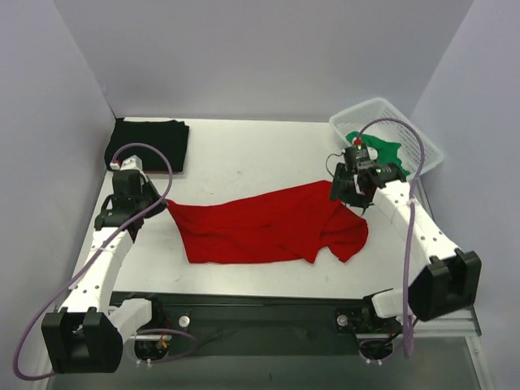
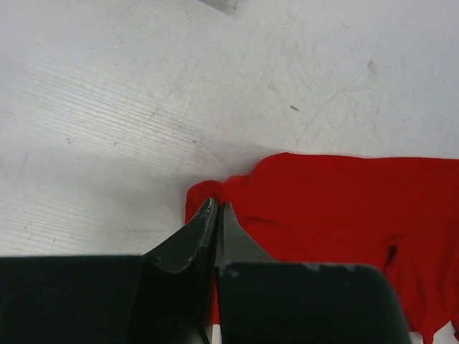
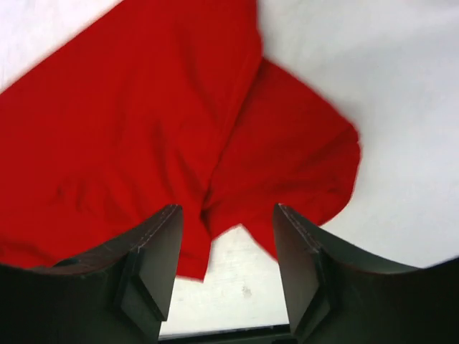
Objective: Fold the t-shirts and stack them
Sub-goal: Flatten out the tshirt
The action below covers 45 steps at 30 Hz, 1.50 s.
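Left wrist view: the left fingers (image 2: pixel 192 240) are pressed tight together, pinching the near corner of the red tee (image 2: pixel 337 208), which lies flat on the bench (image 2: pixel 143 86) beyond them. In the right wrist view the right fingers (image 3: pixel 154 251) stand wide apart with nothing between them. They hover over the other end of the tee, where a sleeve or hem flap is folded under in a rumpled lobe.

From the top view, the red tee is spread crosswise in the middle of the bench, between the two arms. Its left corner is drawn out toward the left arm and its right end is bunched. The black tee (image 1: pixel 148 142) sits already folded at the far left. The green tee (image 1: pixel 382 150) waits in the basket (image 1: pixel 366 114) at the far right.

My judgement is that the step in hand is laying the red tee out flat before folding it, with one corner secured and the other not yet taken. The next move calls for the right fingers to drop onto an edge of the bunched end and close on a single layer. Both arms then need to pull apart gently to smooth out the creases. Too thick a pinch would catch the tucked flap as well and keep the wrinkle in.
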Available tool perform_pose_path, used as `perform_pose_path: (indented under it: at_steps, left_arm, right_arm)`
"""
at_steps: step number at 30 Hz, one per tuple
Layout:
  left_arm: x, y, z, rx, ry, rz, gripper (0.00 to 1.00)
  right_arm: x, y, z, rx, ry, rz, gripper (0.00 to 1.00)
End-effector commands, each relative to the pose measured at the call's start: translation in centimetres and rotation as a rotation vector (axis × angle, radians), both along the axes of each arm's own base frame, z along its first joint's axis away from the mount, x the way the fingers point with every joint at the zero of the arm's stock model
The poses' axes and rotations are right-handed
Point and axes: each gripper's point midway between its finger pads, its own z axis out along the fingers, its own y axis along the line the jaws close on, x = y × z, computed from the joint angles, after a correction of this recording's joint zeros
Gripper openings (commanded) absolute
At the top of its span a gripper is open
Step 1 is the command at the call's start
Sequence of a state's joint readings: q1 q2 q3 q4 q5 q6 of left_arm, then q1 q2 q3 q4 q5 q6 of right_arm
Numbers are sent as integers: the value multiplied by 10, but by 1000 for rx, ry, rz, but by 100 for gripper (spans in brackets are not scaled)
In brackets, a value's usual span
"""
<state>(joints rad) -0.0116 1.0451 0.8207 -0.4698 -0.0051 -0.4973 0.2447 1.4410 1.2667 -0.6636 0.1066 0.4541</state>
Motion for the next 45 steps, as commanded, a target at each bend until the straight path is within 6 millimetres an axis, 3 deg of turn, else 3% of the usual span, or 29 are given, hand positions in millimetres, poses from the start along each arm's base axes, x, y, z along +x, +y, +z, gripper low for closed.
perform_pose_path:
  at_steps: [1,4,8,19,32,38,42,45]
  left_arm:
    - [12,-7,22,2,-112,-68,0]
    - [7,1,15,9,-90,-55,0]
    - [1,1,7,2,-69,-58,0]
    - [-9,0,-4,-7,-39,-57,0]
    - [-16,3,-5,10,-36,-48,0]
    - [-18,3,-8,10,-30,-46,0]
    - [-19,4,-9,14,-28,-46,0]
    - [-20,4,-9,15,-25,-45,0]
  right_arm:
    - [-60,29,-12,104,45,46,52]
    - [-99,45,-45,188,125,42,50]
    - [-129,59,-76,262,198,38,47]
    - [-145,79,-127,350,292,38,40]
    - [-149,89,-147,343,357,55,34]
    - [-154,89,-154,339,395,56,23]
    - [-157,90,-157,339,411,62,4]
    - [-156,90,-154,344,404,64,0]
